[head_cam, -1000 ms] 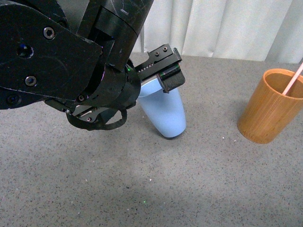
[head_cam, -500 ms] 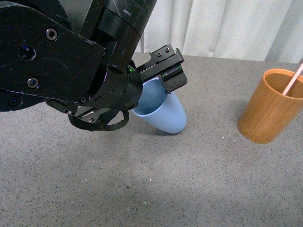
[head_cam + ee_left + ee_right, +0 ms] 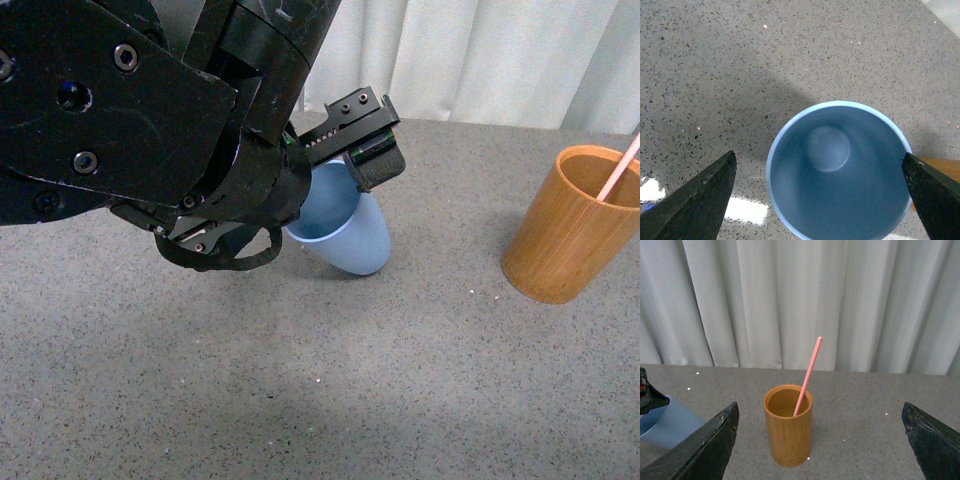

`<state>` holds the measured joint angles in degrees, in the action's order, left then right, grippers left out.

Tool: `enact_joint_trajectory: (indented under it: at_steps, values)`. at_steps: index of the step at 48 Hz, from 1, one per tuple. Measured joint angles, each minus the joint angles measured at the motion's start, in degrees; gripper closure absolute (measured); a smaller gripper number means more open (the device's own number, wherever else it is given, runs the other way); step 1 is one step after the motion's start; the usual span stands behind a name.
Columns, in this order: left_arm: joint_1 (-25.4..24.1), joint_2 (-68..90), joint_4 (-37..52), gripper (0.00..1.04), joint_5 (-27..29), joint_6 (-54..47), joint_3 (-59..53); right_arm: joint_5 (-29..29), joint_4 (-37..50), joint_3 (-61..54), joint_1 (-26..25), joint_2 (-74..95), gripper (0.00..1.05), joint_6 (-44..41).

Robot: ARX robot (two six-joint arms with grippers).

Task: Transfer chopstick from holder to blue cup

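Blue cup [image 3: 352,238] tilts mouth-first toward left jaws, grip unclear; right jaws spread wide.

Even lighting, sharp focus.
A shadow is cast on the table [image 3: 480,400] at 6 o'clock, front view; glare is noted at 7 o'clock, left wrist view.

No readable text, labels, brands or numbers were found on any surface in the three views.
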<state>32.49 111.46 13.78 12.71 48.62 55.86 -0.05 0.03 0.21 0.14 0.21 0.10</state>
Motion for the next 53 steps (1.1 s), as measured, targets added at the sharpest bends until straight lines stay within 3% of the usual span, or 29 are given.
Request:
enact_joint_trajectory:
  at_steps: [53]
  values:
    - [3.1, 0.4, -1.8, 0.07, 0.6, 1.1, 2.6, 0.0, 0.0, 0.0, 0.0, 0.0, 0.1, 0.0]
